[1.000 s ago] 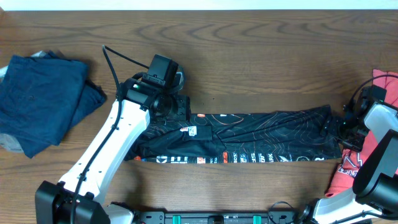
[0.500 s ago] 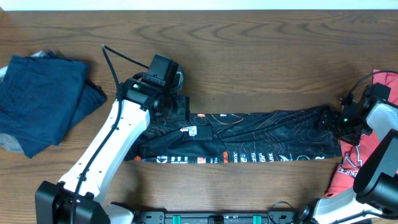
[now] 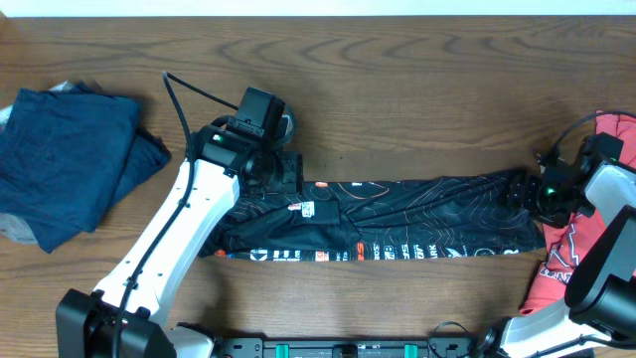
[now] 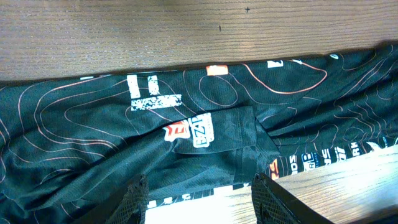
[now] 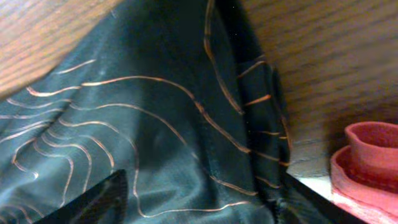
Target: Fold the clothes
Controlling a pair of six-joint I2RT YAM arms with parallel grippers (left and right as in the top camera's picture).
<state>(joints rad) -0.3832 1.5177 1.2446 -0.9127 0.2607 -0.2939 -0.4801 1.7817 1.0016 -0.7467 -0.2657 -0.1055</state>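
Note:
The black jersey [image 3: 427,214] with orange contour lines and white lettering lies as a long folded strip across the front middle of the table. My left gripper [image 3: 281,171] is open over its far left corner. In the left wrist view the fingers hang apart [image 4: 200,202] well above the jersey [image 4: 93,124], holding nothing. My right gripper [image 3: 524,192] is open at the jersey's right end. In the right wrist view its fingers straddle [image 5: 202,205] the bunched cloth [image 5: 155,93].
A plain navy garment [image 3: 70,159] lies folded at the far left. A red T-shirt [image 3: 556,278] with white print lies at the right edge under my right arm, and shows in the right wrist view [image 5: 367,162]. Bare wooden table [image 3: 417,99] lies behind the jersey.
My right gripper has moved left onto the jersey's right end. The left arm and the jersey have not visibly moved.

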